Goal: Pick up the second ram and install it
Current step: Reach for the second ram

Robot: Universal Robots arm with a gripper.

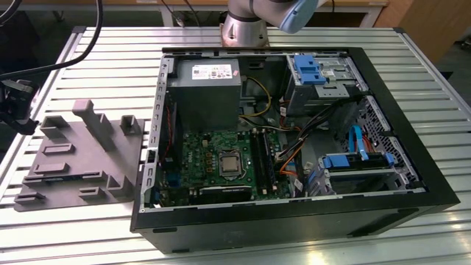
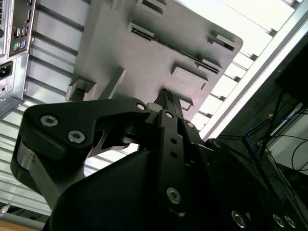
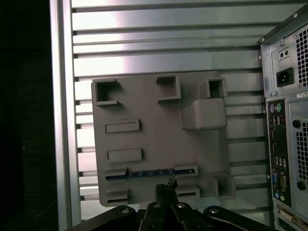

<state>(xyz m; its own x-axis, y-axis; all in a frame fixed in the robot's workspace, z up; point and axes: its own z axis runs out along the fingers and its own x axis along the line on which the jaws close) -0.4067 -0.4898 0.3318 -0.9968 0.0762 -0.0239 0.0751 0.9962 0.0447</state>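
The second ram (image 3: 149, 173) stands on edge in a long slot of the grey plastic tray (image 3: 159, 130), with only its thin blue-green top edge showing. My gripper (image 3: 166, 185) hangs well above the tray, its black fingers pressed together and holding nothing, the tips just beside the ram's slot in the first wrist view. In the second wrist view the same gripper (image 2: 166, 94) points down at the tray (image 2: 125, 57). In the exterior view the tray (image 1: 81, 160) lies to the left of the open computer case (image 1: 294, 149).
Inside the case a green motherboard (image 1: 220, 163) carries long black memory slots (image 1: 263, 160), with a power supply (image 1: 204, 91) and blue drive brackets (image 1: 309, 69) beside it. The case's rear panel (image 3: 288, 144) stands close beside the tray. All of it rests on a ribbed metal table (image 1: 110, 66).
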